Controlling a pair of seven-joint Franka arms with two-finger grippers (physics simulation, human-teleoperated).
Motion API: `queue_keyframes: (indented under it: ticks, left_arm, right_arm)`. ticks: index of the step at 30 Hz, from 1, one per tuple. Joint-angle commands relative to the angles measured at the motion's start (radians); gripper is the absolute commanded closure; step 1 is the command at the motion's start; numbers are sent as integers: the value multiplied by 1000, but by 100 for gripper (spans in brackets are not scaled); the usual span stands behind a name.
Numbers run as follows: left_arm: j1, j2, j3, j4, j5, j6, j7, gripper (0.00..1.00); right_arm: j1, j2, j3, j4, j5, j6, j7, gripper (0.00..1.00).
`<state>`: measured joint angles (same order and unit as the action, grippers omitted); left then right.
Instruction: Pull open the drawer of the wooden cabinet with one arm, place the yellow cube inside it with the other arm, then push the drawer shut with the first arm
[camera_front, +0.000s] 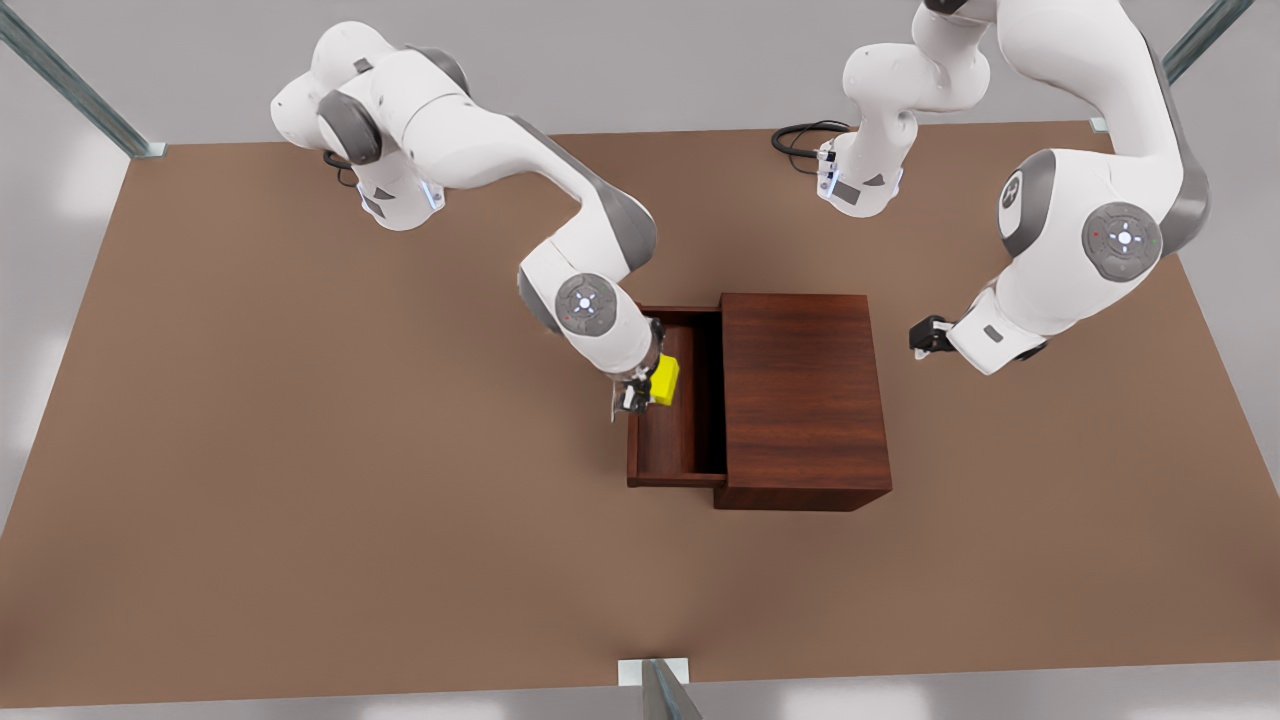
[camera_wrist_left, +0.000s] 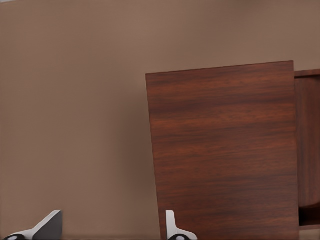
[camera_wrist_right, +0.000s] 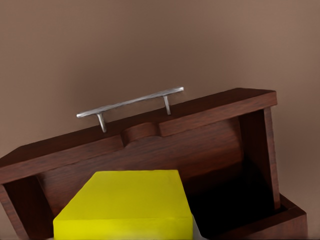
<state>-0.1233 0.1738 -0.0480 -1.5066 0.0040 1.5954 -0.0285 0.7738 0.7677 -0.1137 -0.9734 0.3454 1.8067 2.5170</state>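
Drawer (camera_front: 676, 420) is pulled out of the cabinet (camera_front: 803, 398). Right gripper (camera_front: 640, 396) is clamped on the yellow cube (camera_front: 664, 381), hanging over the drawer just inside its handle (camera_wrist_right: 131, 102) end. To do this well: lower straight down, stay off the front panel and side walls, release near the floor. Left gripper (camera_front: 922, 336) waits beside the cabinet's far side, fingers (camera_wrist_left: 173, 225) spread, holding nothing.

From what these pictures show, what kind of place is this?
Likely a simulated robot test bench: a bare brown table, metal frame posts at its edges, and one wooden cabinet between two arms.
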Motion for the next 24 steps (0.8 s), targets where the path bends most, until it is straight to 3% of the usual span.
queue_keyframes:
  ticks: [1,8,9,10,16,20,23,24]
  left_arm:
    - [-1,0,-1,0,2,-2,-1,0]
    - [-3,1,-3,2,4,3,-5,0]
    - [-3,1,-3,2,4,3,-5,0]
    - [-3,1,-3,2,4,3,-5,0]
    - [-10,1,-3,2,2,3,-10,0]
    - [-10,3,-3,5,4,3,-11,0]
    - [-12,6,-3,12,2,0,-11,0]
    - [-22,29,-9,81,-53,1,-125,0]
  right_arm:
    - [19,15,0,1,9,95,338,39]
    - [56,45,0,-1,6,132,342,38]
    - [56,45,2,-1,4,132,336,15]
    - [56,45,0,-1,3,132,342,3]
    - [38,25,-26,-1,-5,77,338,0]
    - [-257,-123,-32,1,-3,-395,-36,0]
    - [-458,-211,-23,-28,-276,-428,-456,0]
    - [-510,-231,-32,-88,-333,-336,-910,0]
